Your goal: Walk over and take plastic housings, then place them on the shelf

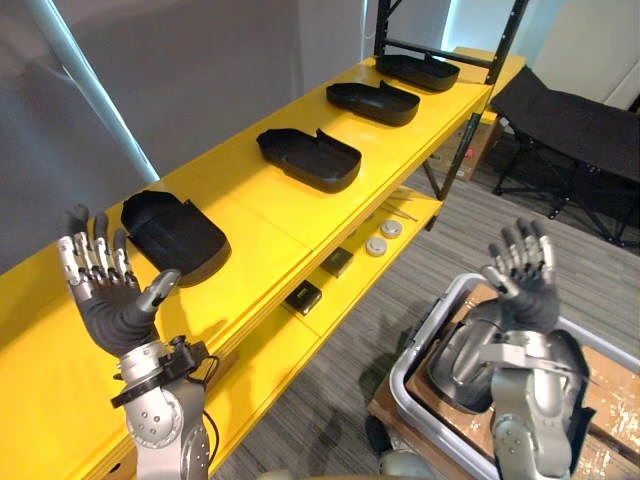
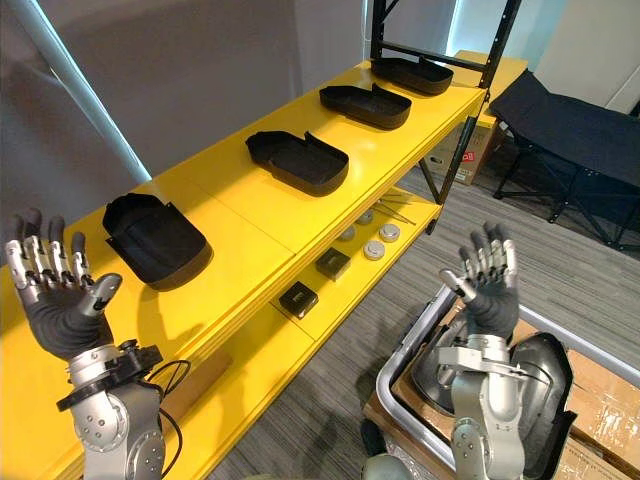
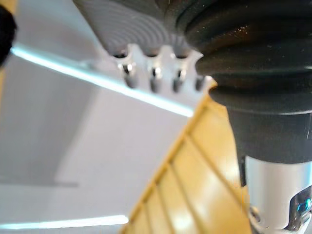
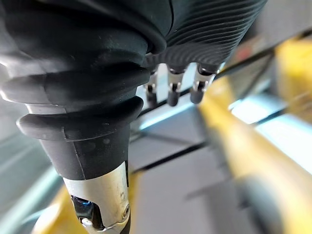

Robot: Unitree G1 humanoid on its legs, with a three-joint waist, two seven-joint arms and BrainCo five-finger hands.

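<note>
On yellow shelf [image 1: 250,215], plastic housings [image 1: 310,158] spaced toward 1 o'clock; left hand [image 1: 108,300], right hand [image 1: 530,285] splayed, empty, likely ready for bin [image 1: 418,345], 5 o'clock.

Shelf top [image 1: 270,215] runs from near left to far right. Four housings sit on it in a row, well apart: nearest housing [image 1: 175,235], second housing [image 1: 310,158], third housing [image 1: 373,102], farthest housing [image 1: 418,71] at the far end. Lower shelf [image 1: 352,288] is beneath it, with two small boxes [image 1: 303,297] side by side and several round discs [image 1: 376,246] just beyond them. Bin [image 1: 405,385] is right of the shelf, with two housings in the bin [image 1: 460,365]. Cot [image 1: 560,110] is far right, behind the bin. Left hand [image 1: 110,305] is up over the shelf's near end, just before the nearest housing. Right hand [image 1: 525,280] is up over the bin.
</note>
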